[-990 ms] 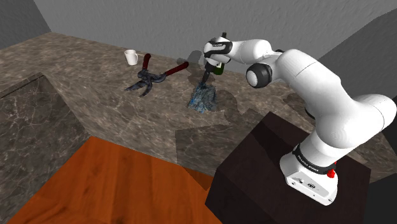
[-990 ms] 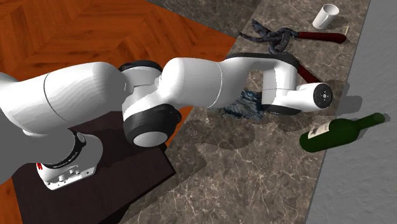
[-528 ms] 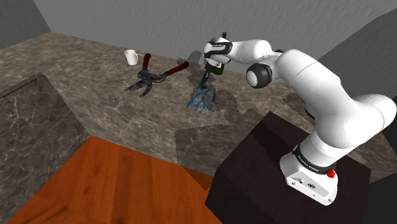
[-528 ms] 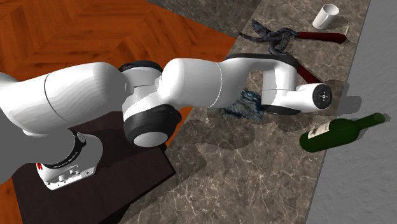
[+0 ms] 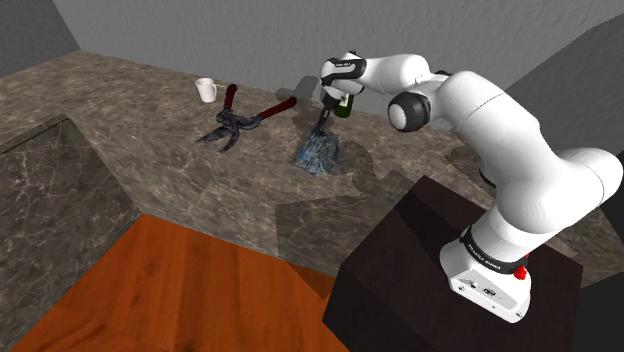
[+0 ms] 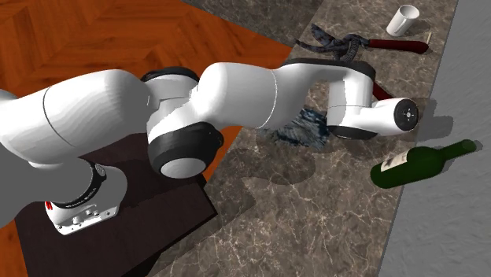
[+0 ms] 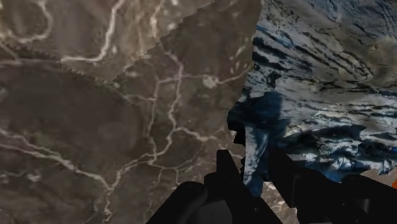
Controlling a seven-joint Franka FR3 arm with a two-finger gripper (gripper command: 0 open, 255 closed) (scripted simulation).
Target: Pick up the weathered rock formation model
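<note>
The rock formation model (image 5: 320,151) is a jagged blue-grey slab with pale streaks, on the marble counter (image 5: 150,170) near its front edge. My black gripper (image 5: 321,122) comes down on its far edge from above. In the wrist view the gripper (image 7: 254,159) is shut on a thin blue ridge of the rock (image 7: 318,76), one finger (image 7: 226,168) on each side of it. In the second exterior view the rock (image 6: 303,130) sticks out from under my white forearm and hand.
Red-handled pruning shears (image 5: 240,118) and a white cup (image 5: 206,90) lie further along the counter toward the shoulder view's left. A dark green bottle (image 6: 421,164) lies by the back wall beside my hand. The dark stand (image 5: 450,290) and orange wood floor (image 5: 180,290) are below the counter.
The fingers closed on the rock's edge between the earliest frame and half a second ago. Since then the hand has risen a little, with the rock still clasped.
</note>
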